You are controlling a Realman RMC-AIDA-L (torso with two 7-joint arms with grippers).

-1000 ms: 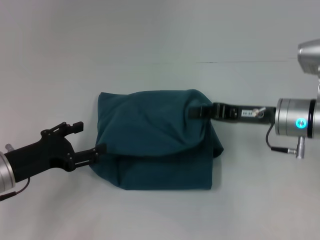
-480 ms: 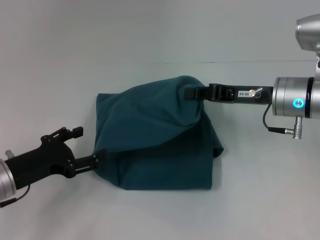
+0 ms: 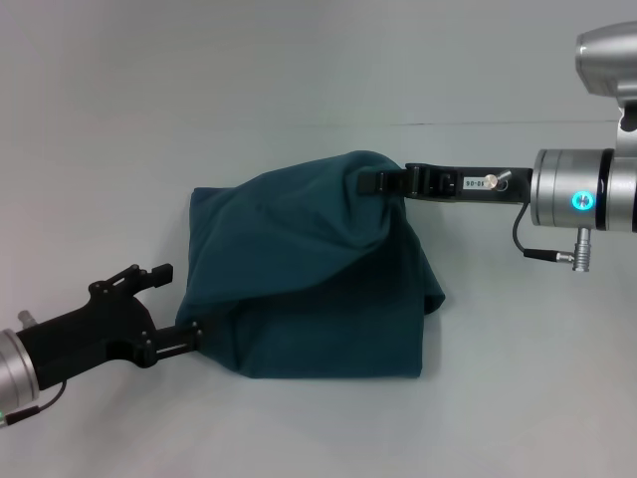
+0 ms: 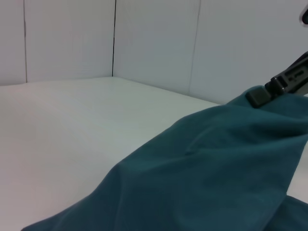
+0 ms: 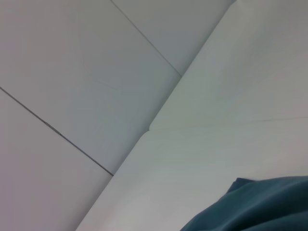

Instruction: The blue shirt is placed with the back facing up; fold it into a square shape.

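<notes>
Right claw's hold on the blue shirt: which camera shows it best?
The head view: the right claw pinches a raised fold of the blue shirt, seen whole on the table. The left wrist view shows that claw's tip on the fold's peak, side-on. The right wrist view shows only a cloth corner.

1. The head camera looks down from above, taking in the whole blue shirt (image 3: 309, 274) between both grippers.
2. The left wrist camera sits low and close, sharing the right gripper (image 4: 262, 95) (gripping cloth).
3. The right wrist camera tilts upward at walls.
</notes>
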